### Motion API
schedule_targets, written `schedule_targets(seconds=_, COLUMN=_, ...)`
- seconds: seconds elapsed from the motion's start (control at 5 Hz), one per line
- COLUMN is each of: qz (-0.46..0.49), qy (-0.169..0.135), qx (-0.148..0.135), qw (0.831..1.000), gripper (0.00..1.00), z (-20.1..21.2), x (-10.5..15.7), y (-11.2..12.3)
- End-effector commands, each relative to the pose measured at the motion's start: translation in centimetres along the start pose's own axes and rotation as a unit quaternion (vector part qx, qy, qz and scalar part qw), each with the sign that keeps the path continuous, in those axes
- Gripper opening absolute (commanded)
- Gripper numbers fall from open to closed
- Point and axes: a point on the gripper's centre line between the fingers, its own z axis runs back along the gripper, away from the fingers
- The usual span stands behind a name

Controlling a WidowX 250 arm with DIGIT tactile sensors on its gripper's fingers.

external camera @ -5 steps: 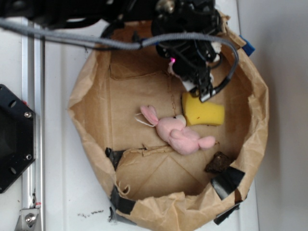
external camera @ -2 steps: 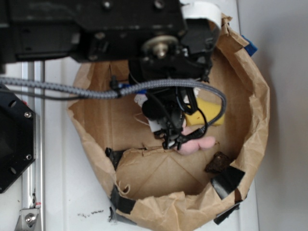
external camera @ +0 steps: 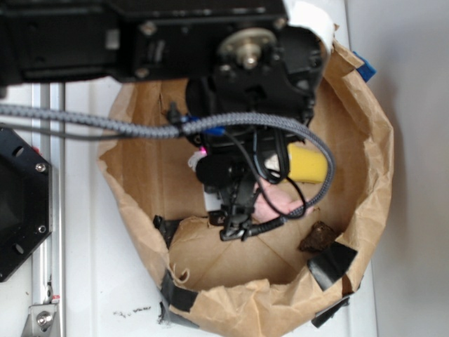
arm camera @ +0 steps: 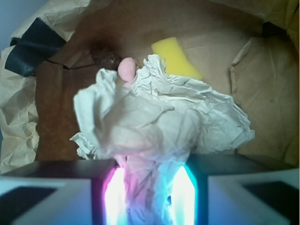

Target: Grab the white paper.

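The brown paper wall (external camera: 365,140) rings a bowl-like pen, patched along its near rim with strips of black tape (external camera: 330,263). Inside it, the yellow sponge (external camera: 309,163) lies toward the right side, the pink plush bunny (external camera: 277,203) sits just beside it near the middle, and a small dark brown lump (external camera: 319,237) rests by the lower-right rim, close to the tape. The arm fills the upper half of the pen from the exterior view, so the gripper (arm camera: 149,197) hangs over the middle, above the bunny. In the wrist view its fingers (arm camera: 61,187) are clamped on the white paper (arm camera: 154,117), the crumpled wad bulging out in front of them and hiding most of the bunny, with only a pink tip showing behind it. Bare brown floor lies open toward the lower-left rim and along the left side.
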Motion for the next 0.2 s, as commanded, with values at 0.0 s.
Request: schedule_targets(seconds=0.0, qz=0.000, qy=-0.048, qx=0.015, qw=0.999, gripper=0.00, z=2.12, x=0.31, y=0.97)
